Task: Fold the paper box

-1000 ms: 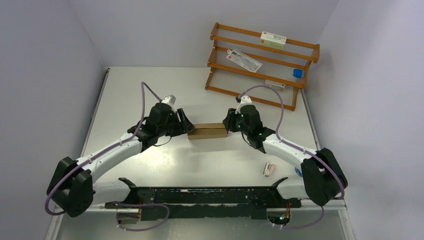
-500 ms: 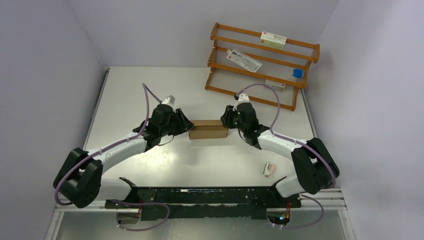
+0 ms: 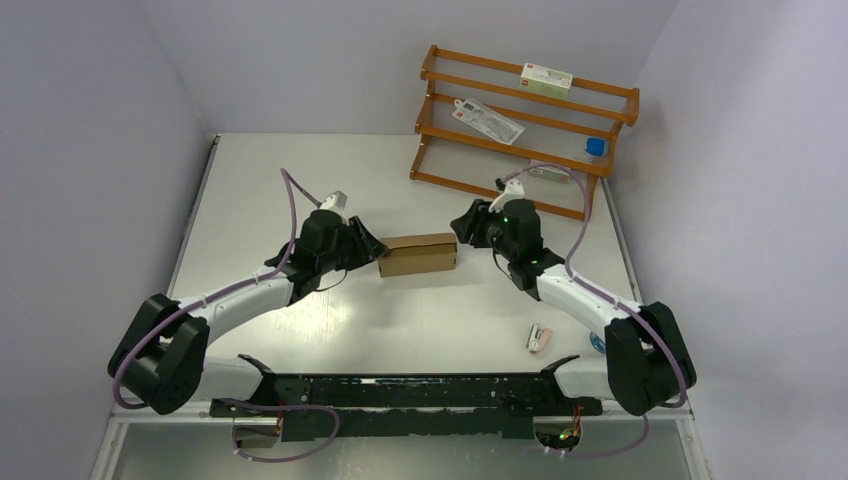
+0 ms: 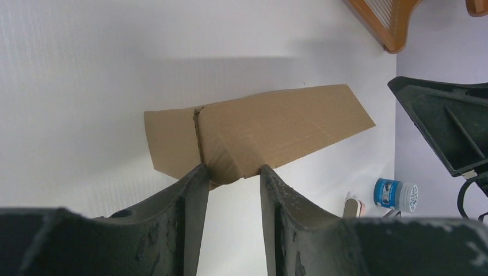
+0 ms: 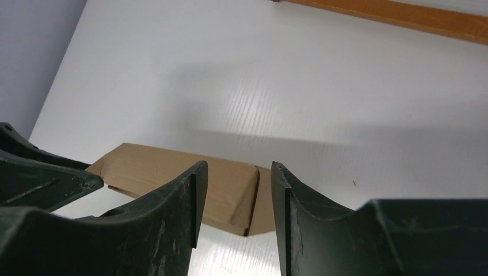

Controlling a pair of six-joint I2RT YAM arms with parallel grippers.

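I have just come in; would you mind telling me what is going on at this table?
Two robot arms are folding a brown paper box, which is held above the table between them. The left claw appears to pinch a corner of the box's left end. The right claw stands open just short of the right end, not touching it. For the moment only the left arm has hold of the box.

Plain brown paper box [image 3: 418, 254], white tabletop [image 3: 260, 180], orange-brown wooden rack [image 3: 480, 85], pale lavender walls [image 3: 90, 150]
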